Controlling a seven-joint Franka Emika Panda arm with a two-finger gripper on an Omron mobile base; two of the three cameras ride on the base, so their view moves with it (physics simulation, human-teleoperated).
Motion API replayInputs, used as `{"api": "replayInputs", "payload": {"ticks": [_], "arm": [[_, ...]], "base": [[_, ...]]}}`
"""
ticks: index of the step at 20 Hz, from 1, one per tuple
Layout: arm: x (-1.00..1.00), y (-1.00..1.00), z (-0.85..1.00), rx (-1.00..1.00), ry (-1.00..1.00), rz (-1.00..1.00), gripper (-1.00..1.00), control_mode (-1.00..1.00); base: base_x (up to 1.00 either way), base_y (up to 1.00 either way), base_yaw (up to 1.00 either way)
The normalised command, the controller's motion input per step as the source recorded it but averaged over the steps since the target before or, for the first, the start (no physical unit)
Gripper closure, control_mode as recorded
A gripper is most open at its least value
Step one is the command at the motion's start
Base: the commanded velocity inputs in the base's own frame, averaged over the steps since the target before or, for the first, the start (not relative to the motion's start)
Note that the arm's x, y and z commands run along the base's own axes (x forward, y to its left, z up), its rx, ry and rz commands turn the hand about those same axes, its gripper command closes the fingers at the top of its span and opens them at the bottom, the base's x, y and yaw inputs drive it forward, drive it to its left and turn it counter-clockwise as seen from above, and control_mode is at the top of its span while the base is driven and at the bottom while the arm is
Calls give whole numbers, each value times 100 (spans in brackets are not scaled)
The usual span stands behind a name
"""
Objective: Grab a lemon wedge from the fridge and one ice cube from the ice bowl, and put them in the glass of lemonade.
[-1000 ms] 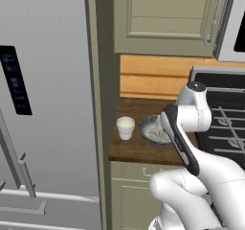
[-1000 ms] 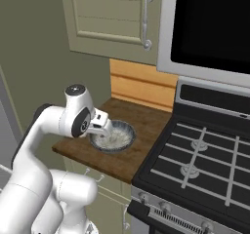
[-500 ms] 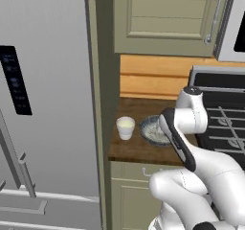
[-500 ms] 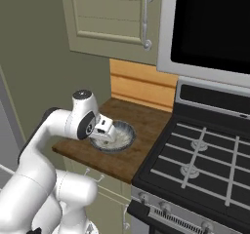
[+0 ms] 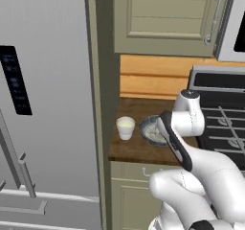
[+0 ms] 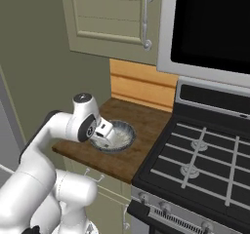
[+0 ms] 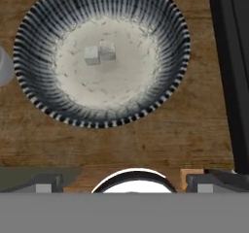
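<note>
The ice bowl (image 7: 102, 57), grey with a speckled whitish inside, lies straight below my hand and holds two ice cubes (image 7: 99, 53) side by side. My gripper (image 7: 130, 183) hovers over the bowl's near rim, open, with nothing between its fingertips (image 7: 46, 182). From the right base view the gripper (image 6: 102, 133) hangs just above the bowl (image 6: 119, 135). The glass of lemonade (image 5: 125, 127) stands on the wooden counter (image 5: 134, 150) left of the bowl (image 5: 152, 130); its rim (image 7: 2, 67) peeks in at the hand view's left edge. The fridge (image 5: 43, 104) is shut. The lemon wedge is out of view.
A black stove (image 6: 205, 150) borders the counter on the right, its edge (image 7: 233, 72) close to the bowl. An olive upper cabinet (image 5: 167, 18) and a microwave (image 6: 210, 28) hang above. An olive side panel (image 5: 103, 104) separates the fridge from the counter.
My arm has shifted a little toward the stove and settled over the bowl. Bowl and cup have stayed in place.
</note>
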Motion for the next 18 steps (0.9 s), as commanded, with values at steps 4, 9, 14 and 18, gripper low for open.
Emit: {"api": "replayInputs", "payload": {"ticks": [4, 9, 14, 18], "arm": [[22, 0, -2, 1, 0, 0, -100, -100], [46, 0, -17, 0, 0, 0, -100, -100], [49, 0, -21, 0, 0, 0, -100, -100], [46, 0, -18, 0, 0, 0, -100, -100]], "base": [[0, 0, 0], [0, 0, 0], [0, 0, 0], [0, 0, 0]]}}
